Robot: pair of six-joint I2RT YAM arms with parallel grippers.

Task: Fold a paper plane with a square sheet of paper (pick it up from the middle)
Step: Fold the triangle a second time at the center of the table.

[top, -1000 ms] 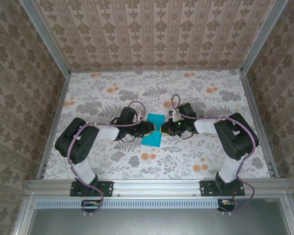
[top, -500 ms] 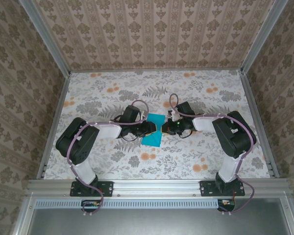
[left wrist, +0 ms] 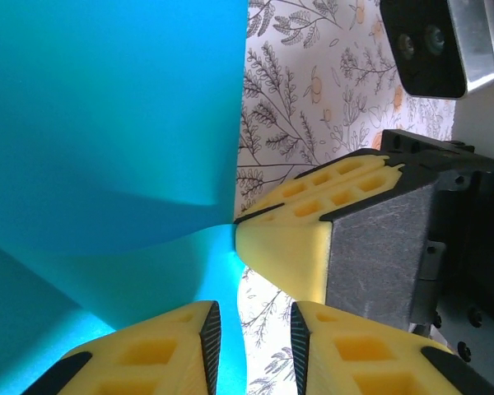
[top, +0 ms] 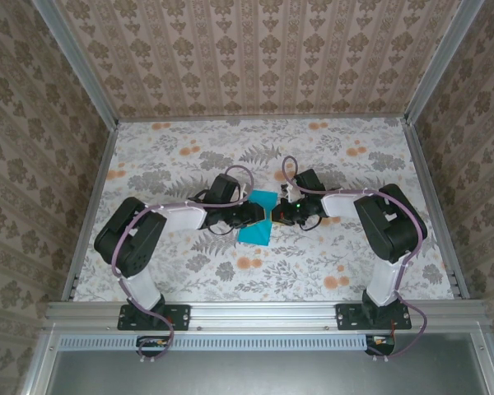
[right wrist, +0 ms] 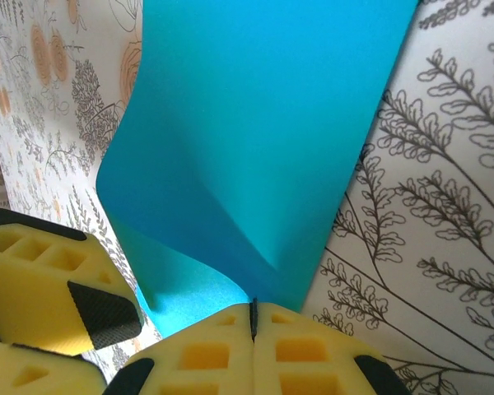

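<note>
Both wrists have swung a little toward the far wall and in toward each other since a second ago, and the left jaws have drawn narrower. The teal paper lies about where it did.

The right gripper (right wrist: 253,319) is pressed fully together. Its pads meet on an edge of the square sheet of paper (right wrist: 263,140) about halfway along it, and the paper rises from that pinch in a soft buckle. The left gripper (left wrist: 251,331) stands narrow but not closed. A slot shows between its yellow pads, and an edge of the sheet runs down into that slot, not clamped as far as I can tell. The two sets of pads sit just beside each other, nearly tip to tip, at the sheet's waist.

From above, the sheet lies between the grippers, and its long run goes from the near side to the far side, across the line joining them. The left arm reaches it from the left and the right arm from the right, neither nearer than the other. My reading is that the next move depends on the left pads closing at the same mid-point, so the paper comes up evenly from the middle.

Beyond the paper, the flower-patterned surface (top: 189,156) spreads flat on every side. It reaches out to the patterned walls (top: 255,58) and to the metal rail (top: 263,311) at the near edge.
</note>
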